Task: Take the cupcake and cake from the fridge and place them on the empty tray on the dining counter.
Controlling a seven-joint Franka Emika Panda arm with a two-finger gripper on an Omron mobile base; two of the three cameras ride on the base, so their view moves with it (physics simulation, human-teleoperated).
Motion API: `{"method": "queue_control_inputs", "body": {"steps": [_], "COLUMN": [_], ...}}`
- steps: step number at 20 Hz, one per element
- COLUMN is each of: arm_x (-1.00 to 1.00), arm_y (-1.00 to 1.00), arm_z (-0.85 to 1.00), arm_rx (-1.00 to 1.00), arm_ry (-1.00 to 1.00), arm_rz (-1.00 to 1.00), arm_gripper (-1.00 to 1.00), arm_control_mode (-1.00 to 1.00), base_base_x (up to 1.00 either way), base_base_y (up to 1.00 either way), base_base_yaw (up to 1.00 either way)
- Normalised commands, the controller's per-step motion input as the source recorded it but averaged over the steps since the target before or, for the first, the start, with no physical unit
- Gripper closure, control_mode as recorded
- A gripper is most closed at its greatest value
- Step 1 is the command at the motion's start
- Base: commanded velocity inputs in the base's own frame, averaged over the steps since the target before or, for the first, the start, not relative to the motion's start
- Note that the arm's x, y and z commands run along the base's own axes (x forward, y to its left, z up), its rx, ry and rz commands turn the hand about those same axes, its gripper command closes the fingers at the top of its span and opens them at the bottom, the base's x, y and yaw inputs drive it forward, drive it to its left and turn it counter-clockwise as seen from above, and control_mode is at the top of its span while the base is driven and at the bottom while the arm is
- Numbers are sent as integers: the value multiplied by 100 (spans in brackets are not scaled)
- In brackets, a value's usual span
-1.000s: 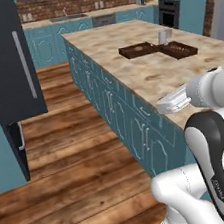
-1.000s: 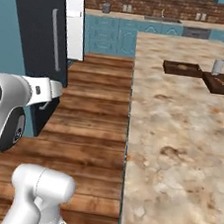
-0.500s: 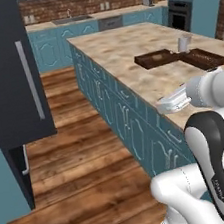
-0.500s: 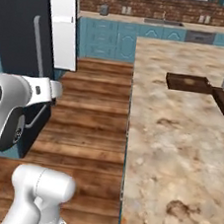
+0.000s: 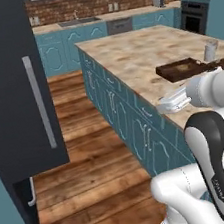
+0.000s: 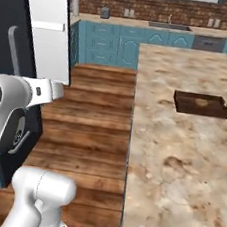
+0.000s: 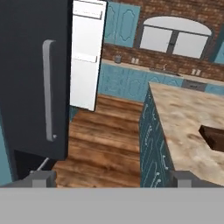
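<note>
Tray (image 6: 201,104) on dining counter (image 6: 175,158) (fridge (image 6: 15,48) left)

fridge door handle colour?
Grey bar handle on the dark navy-black fridge door; clearest in the left base view.

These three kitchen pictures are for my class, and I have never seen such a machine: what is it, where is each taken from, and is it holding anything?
It is a white robot arm on a driving base, in a computer-drawn kitchen. Two cameras ride behind the arm, left and right; the third sits on its hand. The pincer is open and holds nothing. On the left stands the dark fridge with a grey handle. On the right, the dining counter carries a brown wooden tray and a small grey cup.
</note>
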Motion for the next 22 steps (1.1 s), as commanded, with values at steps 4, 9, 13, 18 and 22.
{"method": "queue_control_inputs", "body": {"steps": [4,9,13,18,22], "arm_x": [0,0,0,0,0], "arm_y": [0,0,0,0,0], "arm_z": [0,0,0,0,0], "arm_rx": [0,0,0,0,0], "arm_ry": [0,0,0,0,0], "arm_rz": [0,0,0,0,0], "arm_gripper": [-100,-100,-100,-100,-100], "arm_control_mode": [100,100,100,100,100], "base_base_x": [100,100,100,82,33], "base_base_y": [-3,0,-6,-2,1], "base_base_yaw": [4,9,18,28,37]}}
